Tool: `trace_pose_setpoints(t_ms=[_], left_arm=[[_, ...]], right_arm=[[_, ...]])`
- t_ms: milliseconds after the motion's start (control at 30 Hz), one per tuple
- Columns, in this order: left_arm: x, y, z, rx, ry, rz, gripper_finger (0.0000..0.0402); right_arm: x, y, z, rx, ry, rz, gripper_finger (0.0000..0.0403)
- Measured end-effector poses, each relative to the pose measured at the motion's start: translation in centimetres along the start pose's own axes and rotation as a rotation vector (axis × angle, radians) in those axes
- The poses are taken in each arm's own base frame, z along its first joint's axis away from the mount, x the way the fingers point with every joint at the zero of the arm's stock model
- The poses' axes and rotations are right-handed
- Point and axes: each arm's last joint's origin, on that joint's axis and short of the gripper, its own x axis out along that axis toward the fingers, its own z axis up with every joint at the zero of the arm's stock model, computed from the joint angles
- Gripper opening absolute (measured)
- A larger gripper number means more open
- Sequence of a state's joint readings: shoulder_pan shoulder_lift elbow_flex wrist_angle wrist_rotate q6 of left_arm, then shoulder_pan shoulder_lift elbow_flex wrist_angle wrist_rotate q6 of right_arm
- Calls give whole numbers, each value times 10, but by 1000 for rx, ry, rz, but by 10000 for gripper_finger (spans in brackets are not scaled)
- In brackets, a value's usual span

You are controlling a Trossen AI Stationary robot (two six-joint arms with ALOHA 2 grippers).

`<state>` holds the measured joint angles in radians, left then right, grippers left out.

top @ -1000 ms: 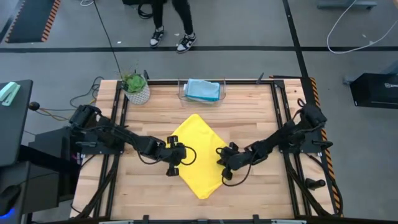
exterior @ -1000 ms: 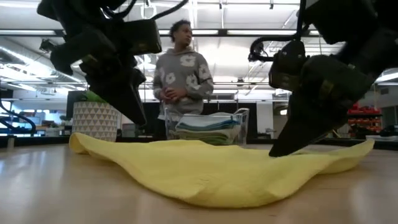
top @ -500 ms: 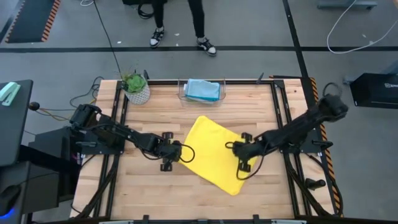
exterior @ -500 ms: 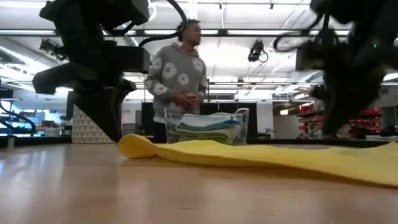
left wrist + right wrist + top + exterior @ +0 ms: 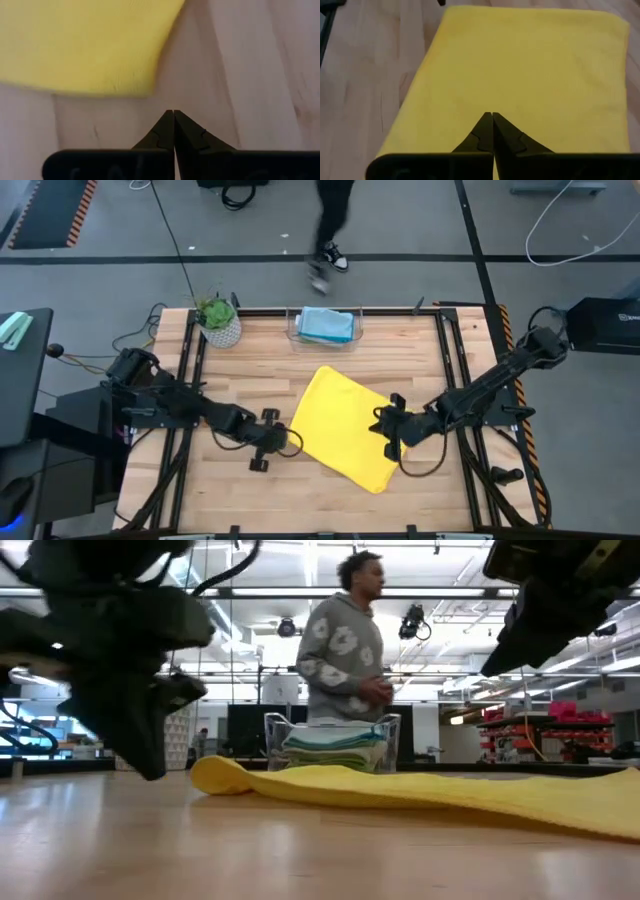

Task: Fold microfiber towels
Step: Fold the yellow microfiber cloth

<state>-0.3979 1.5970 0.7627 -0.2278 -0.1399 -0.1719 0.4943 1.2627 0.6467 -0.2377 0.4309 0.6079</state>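
While both my grippers sit pinched shut and empty, the yellow towel [image 5: 345, 428] lies folded over in a flat, slanted rectangle, mid-worktop [image 5: 250, 360]. My left gripper [image 5: 272, 448] moves just above bare wood just off the towel's left edge, apart from it; my right gripper [image 5: 388, 425] hovers at the towel's right edge. For the next fold, I judge I should open both, pinch two corners of one short end, and carry them evenly so the edges line up. The cloth looks soft, thick and smooth, slightly humped at its fold. Beyond the towel, a clear bin [image 5: 323, 327] holds more folded towels [image 5: 325, 323].
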Motion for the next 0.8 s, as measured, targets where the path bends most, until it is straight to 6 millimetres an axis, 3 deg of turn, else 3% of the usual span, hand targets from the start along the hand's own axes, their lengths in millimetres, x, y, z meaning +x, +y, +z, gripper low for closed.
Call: trace_pose_setpoints(t_ms=[333, 700, 800], left_arm=[[-19, -27, -35, -166, -190, -136, 19], [-10, -47, -45, -246, -236, -33, 216], [-5, -44, -44, -260, -277, 51, 249]], right_arm=[[20, 35, -7, 40, -222, -22, 3], [35, 47, 2, 40, -286, -65, 3], [38, 49, 3, 37, -295, -86, 3]])
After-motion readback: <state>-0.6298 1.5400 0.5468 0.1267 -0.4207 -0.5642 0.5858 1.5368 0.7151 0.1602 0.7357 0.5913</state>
